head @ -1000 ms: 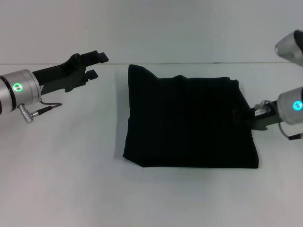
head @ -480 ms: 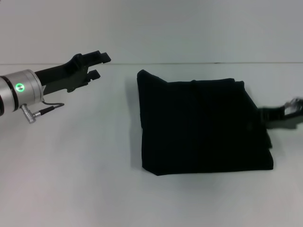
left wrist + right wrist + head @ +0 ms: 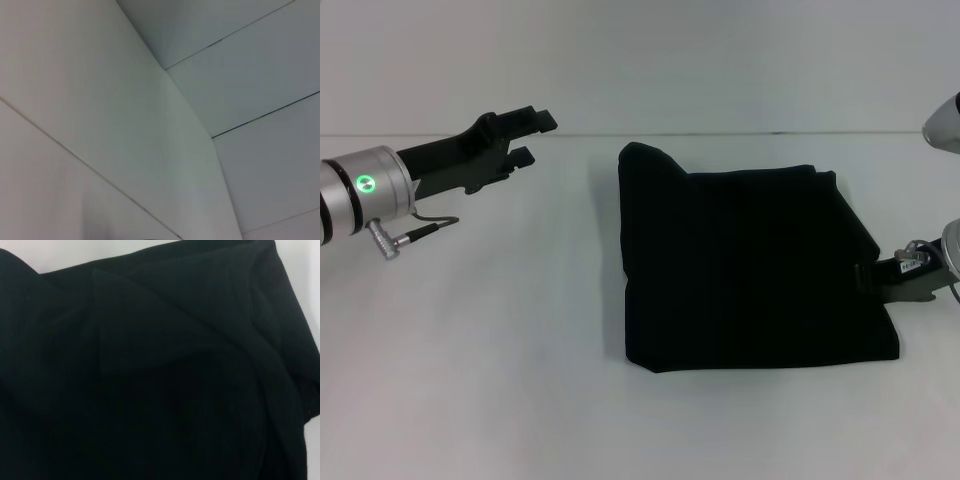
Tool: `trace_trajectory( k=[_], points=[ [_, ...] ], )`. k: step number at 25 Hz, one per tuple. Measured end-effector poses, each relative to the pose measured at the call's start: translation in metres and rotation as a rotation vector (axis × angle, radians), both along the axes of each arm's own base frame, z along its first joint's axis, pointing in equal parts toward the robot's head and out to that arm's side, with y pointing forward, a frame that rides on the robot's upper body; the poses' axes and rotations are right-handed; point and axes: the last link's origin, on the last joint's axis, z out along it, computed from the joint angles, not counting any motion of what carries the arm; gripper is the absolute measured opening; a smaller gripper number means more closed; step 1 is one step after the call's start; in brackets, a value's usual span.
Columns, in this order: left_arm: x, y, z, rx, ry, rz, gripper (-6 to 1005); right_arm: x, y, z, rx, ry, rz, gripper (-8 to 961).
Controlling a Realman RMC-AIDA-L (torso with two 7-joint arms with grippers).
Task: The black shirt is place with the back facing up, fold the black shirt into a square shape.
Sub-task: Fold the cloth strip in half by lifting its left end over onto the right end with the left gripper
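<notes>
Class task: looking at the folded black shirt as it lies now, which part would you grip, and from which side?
Probably the black shirt is best taken at its right edge, coming in low from the robot's right, where the right gripper already meets it. Layered edges there look pinchable; the flat middle offers nothing to pinch.

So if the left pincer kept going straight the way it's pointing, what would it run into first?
Probably nothing: the left pincer hangs open left of the black shirt, aimed rightward past its far corner. Its line seems to clear the cloth, though depth is hard to judge. The right pincer sits at the shirt's right edge.
</notes>
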Motion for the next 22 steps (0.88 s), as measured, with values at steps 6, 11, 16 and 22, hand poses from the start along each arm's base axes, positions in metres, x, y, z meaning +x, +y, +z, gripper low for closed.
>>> trace_trajectory(
  k=[6, 11, 16, 22],
  points=[
    [-0.002, 0.0, -0.001, 0.003, 0.002, 0.01, 694, 0.0, -0.001, 0.015, -0.011, 0.016, -0.015, 38],
    [-0.003, 0.0, -0.002, 0.0, 0.003, 0.014, 694, -0.001, 0.0, 0.031, 0.034, 0.027, -0.016, 83],
    [-0.004, -0.001, -0.002, 0.0, 0.003, 0.018, 694, -0.001, 0.005, 0.054, 0.099, 0.055, -0.028, 271],
    [-0.005, 0.0, 0.001, 0.008, 0.0, 0.02, 694, -0.019, 0.024, 0.082, 0.217, 0.122, 0.081, 382]
  ],
)
